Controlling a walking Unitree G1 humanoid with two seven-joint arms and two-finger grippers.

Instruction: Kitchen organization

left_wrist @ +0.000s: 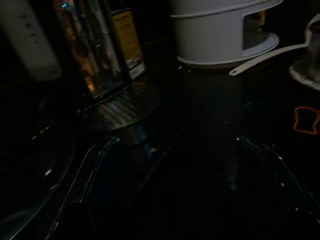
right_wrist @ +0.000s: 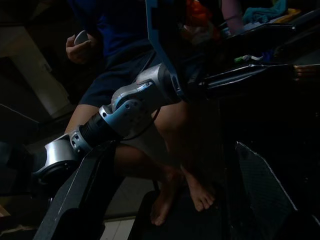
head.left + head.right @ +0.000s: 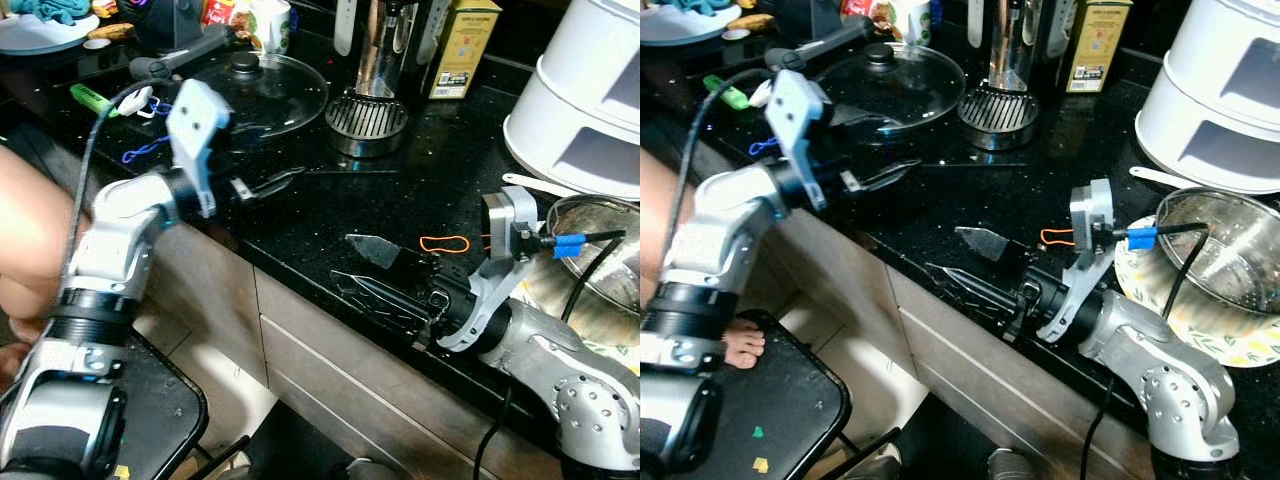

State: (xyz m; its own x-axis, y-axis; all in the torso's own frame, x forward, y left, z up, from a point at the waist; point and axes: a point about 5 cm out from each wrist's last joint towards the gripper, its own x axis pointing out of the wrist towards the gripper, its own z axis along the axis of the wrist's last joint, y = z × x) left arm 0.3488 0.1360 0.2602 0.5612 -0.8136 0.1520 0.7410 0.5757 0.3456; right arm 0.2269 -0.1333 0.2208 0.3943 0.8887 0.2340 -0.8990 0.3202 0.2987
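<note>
- Right gripper (image 3: 365, 268) at counter (image 3: 440, 190) front edge, fingers spread wide, empty, pointing toward robot's left.
- Orange band (image 3: 444, 243) flat on counter, just behind right gripper, long axis crosswise.
- Left gripper (image 3: 275, 183) farther off, apparently parted, empty, near glass lid (image 3: 265, 90).

My two arms are silver-grey cast metal, built of rounded segments with black ribbed rings at the joints. The left arm (image 3: 110, 240) carries a pale blue-grey angular bracket at its wrist, with a black cable looping up to it. Its left pincer (image 3: 285, 180) has two long, thin black fingers. The right arm (image 3: 1150, 365) shows small screw holes around its rounded elbow housing. Its wrist bears a grey camera block with a bright blue connector (image 3: 1142, 237) and a black cable trailing away. The right pincer (image 3: 975, 262) has black fingers, one flat and pointed, one with a ribbed lattice.
</note>
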